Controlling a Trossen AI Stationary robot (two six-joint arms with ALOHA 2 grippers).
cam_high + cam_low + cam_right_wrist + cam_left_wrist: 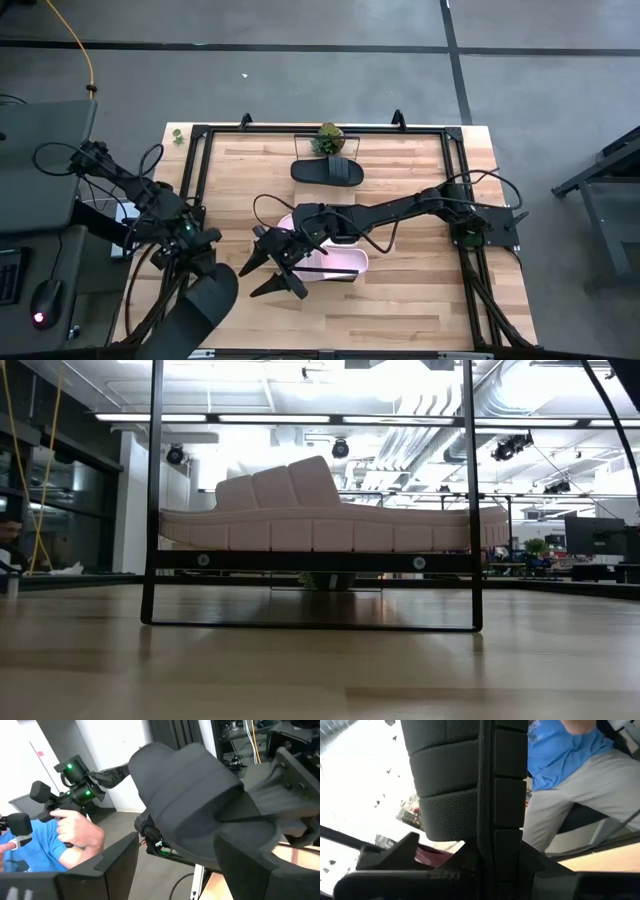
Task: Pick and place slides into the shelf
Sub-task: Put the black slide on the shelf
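The black slide (205, 308) hangs over the worktop's (420, 300) near-left corner, clamped in the left pincer (195, 262). A pink slide (335, 255) lies mid-worktop toward the near edge, and a second black slide (327, 171) sits by the far edge beside a plant (328, 137). The right pincer (268, 275) hovers at the pink slide's left end, its fingers apart.

The step looks like passing the held slide to the right pincer. Next the right pincer needs to close on the slide, then the left to let go.

Only the low view shows the pink slide resting on the shelf's dark edge (from above the board blends into the worktop). Both wrist views show a seated person (570, 750).
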